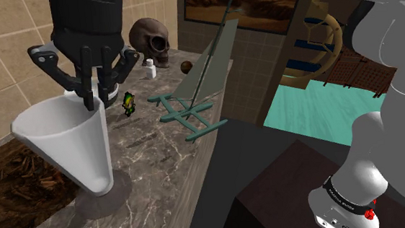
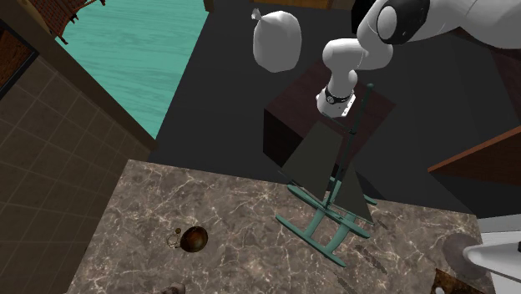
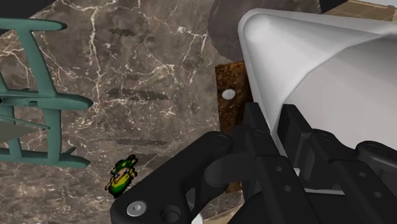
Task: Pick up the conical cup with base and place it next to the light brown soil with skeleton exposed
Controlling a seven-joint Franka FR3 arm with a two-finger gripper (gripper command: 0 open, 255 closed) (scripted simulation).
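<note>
**Conical cup (image 1: 64, 143) clasped at the rim, beside the soil**

The conical cup is plain white and stands mouth up near the edge of the marble counter (image 1: 160, 154). Its narrow end meets a round grey base (image 1: 119, 193). The pictures do not show whether that base rests on the counter or hangs just above it.

The black gripper (image 1: 97, 99) comes down from 12 o'clock onto the cup's mouth. In the wrist view its fingers (image 3: 259, 149) clamp the cup's wall, one inside the mouth and one outside.

In the shoulder view, the brown soil patch (image 1: 19, 177), with bone shapes lying in it, sits just beside the cup at its 9 o'clock.

Further along the counter in the same view:
- At the cup's 1 o'clock, near it, stands a small green and yellow figure (image 1: 129, 102).
- Beyond the figure are a dark brown skull (image 1: 151, 39), a small white bottle (image 1: 150, 67) and a brown ball (image 1: 186, 66).
- At the cup's 2 o'clock, well apart from it, a teal frame (image 1: 187, 118) carries a grey sail (image 1: 213, 69).
</note>
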